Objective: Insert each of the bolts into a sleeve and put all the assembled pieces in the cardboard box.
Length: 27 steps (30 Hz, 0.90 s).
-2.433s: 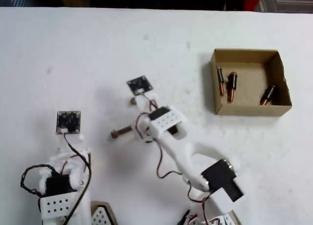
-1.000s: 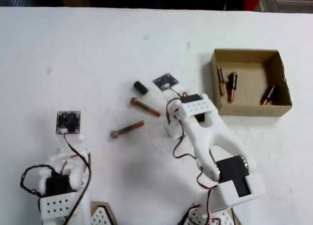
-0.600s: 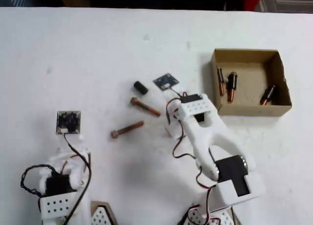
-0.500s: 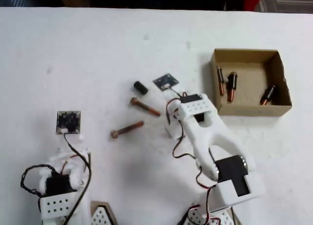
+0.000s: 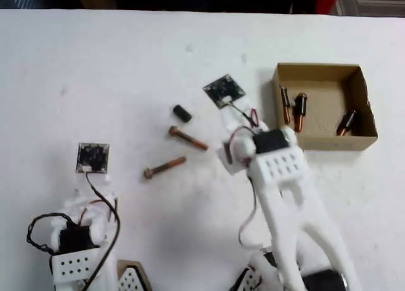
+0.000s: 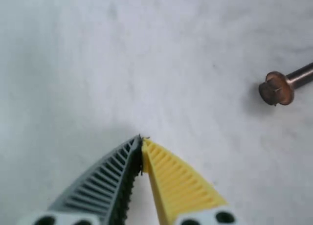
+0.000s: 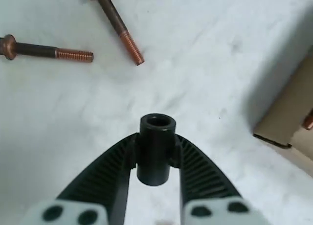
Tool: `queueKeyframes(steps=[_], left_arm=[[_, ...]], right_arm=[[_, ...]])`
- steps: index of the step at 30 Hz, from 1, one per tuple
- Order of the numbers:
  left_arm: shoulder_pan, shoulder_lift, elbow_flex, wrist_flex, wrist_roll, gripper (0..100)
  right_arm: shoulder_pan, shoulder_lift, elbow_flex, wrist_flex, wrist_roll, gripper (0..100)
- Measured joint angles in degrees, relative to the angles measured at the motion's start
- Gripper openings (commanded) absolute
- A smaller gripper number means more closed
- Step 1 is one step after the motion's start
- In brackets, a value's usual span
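Clamping short black hollow sleeve (image 7: 156, 159) upright: right tool (image 7: 156, 139); left tool (image 6: 141, 142) tips together.

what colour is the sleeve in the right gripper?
Black. The sleeve shows best in the right wrist view.
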State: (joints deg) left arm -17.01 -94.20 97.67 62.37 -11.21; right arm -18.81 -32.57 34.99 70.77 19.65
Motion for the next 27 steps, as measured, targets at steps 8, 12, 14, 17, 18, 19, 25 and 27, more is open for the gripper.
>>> queueKeyframes(steps=[8, 12, 14, 17, 18, 19, 25, 27], left_arm=[[0.18, 0.09, 0.0, -0.26, -0.44, 3], [3.34, 0.09, 0.0, -0.26, -0.79, 3], [4.13, 0.09, 0.0, -0.26, -0.79, 3], [4.31, 0.09, 0.0, -0.26, -0.79, 3], [4.31, 0.09, 0.0, -0.26, -0.79, 3], [4.4, 0.09, 0.0, -0.26, -0.79, 3], [4.66, 0.09, 0.0, -0.26, -0.88, 3], [4.66, 0.09, 0.0, -0.26, -0.88, 3]], right_arm=[[0.0, -25.41, 6.95, 3.69, 0.0, 1.7], [0.0, -36.75, 13.19, 3.6, 0.0, 1.7], [-0.09, -41.93, 16.88, 2.11, 0.0, 1.7], [-0.09, -48.53, 22.77, -1.41, 0.0, 1.7], [0.26, -50.46, 24.79, -2.73, 0.09, 1.7], [0.7, -52.04, 26.73, -4.13, 0.09, 1.7], [4.57, -57.76, 36.04, -10.64, 0.09, 1.7], [4.84, -59.16, 38.24, -11.96, 0.09, 1.7]])
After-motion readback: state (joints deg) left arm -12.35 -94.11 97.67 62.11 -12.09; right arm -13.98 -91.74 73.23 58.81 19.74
